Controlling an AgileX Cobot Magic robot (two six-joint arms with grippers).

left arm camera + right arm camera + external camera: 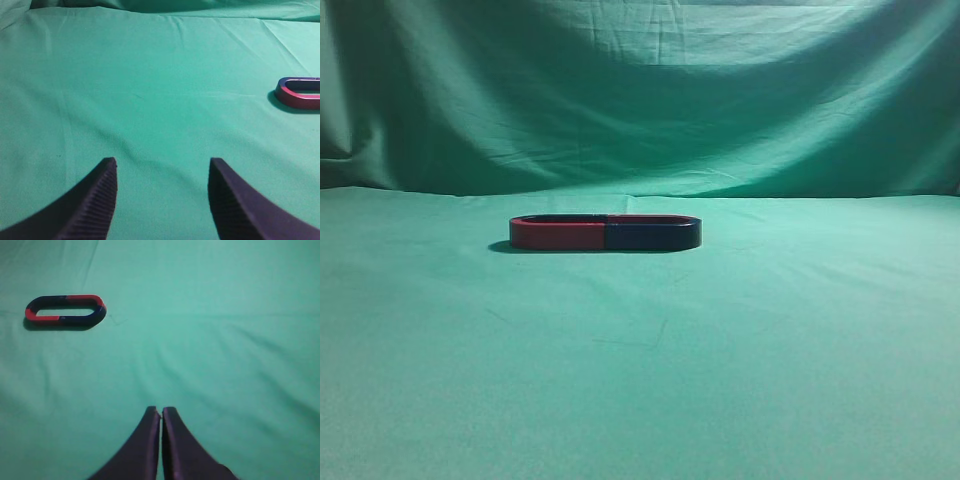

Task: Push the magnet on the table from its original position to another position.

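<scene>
The magnet (pixel 653 235) with the dark navy side face and thin red rim lies flat on the table (pixel 640 390), a little behind its middle. Its open end meets a same-sized red-sided magnet (pixel 558 235), and together they form one oval. In the right wrist view the magnet (pixel 87 317) is the oval's right half, far up and left of my shut, empty right gripper (pixel 160 410). My left gripper (pixel 162 161) is open and empty over bare cloth. There only the red-sided magnet (pixel 296 97) shows, at the right edge. Neither gripper shows in the exterior view.
A draped green cloth backdrop (pixel 640 90) rises behind the table's far edge. Wrinkled green cloth surrounds the magnets on all sides.
</scene>
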